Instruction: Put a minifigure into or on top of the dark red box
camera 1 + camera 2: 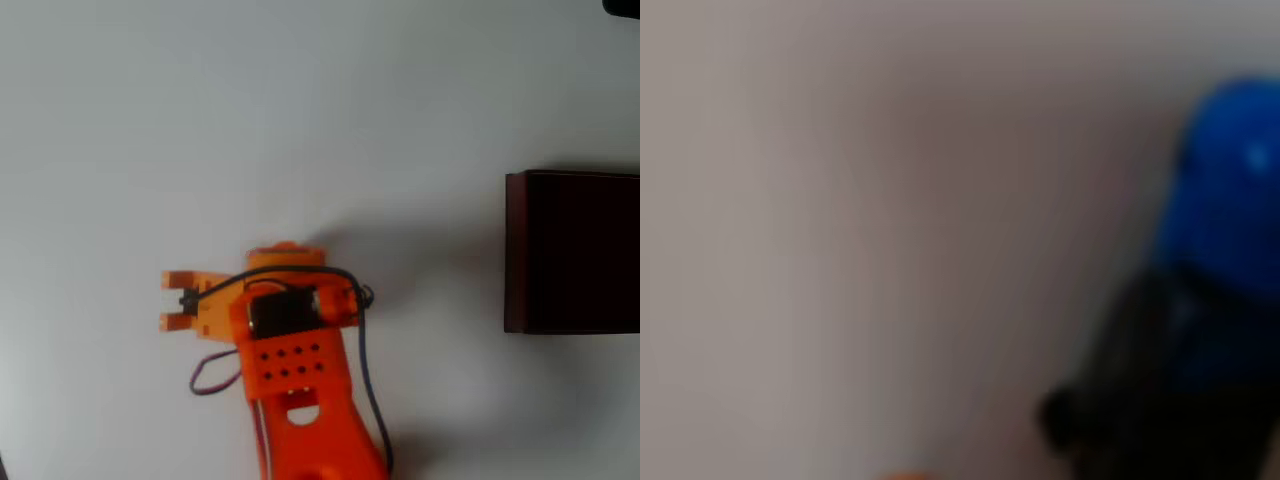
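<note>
In the overhead view my orange gripper (176, 300) is at the lower middle of the white table. The two prongs of its camera mount stand a narrow gap apart with a small dark thing between them, the wrist camera; the minifigure is hidden in this view. The wrist view shows the minifigure (1210, 290) very close and blurred at the right edge, its bright blue head above a dark body. The gripper looks shut on it. The dark red box (572, 252) stands at the right edge of the overhead view, well to the right of the gripper, with maroon walls and a near-black inside.
The white table (200, 120) is bare around the arm. The orange arm (300, 400) rises from the bottom edge with loose cables beside it. A dark thing (622, 6) sits in the top right corner.
</note>
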### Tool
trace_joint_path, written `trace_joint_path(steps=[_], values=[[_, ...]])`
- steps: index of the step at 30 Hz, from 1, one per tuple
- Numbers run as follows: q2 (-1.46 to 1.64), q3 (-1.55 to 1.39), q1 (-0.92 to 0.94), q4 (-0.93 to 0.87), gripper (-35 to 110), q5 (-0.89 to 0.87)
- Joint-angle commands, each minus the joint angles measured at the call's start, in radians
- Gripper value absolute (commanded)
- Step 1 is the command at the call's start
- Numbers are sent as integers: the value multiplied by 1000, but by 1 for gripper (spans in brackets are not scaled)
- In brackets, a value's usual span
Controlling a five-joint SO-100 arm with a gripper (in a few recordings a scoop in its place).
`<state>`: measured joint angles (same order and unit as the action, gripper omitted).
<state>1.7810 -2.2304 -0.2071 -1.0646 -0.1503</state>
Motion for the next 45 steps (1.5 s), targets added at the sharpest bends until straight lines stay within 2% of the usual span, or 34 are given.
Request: trace_joint_path(steps=[1, 20, 42, 44, 45], values=[[-3, 44, -9, 5, 20, -8], [-77, 63, 69, 17, 19, -5], [-81, 58, 52, 15, 0, -20], [-81, 58, 52, 14, 5, -28], [-81, 58, 52, 11, 15, -34]])
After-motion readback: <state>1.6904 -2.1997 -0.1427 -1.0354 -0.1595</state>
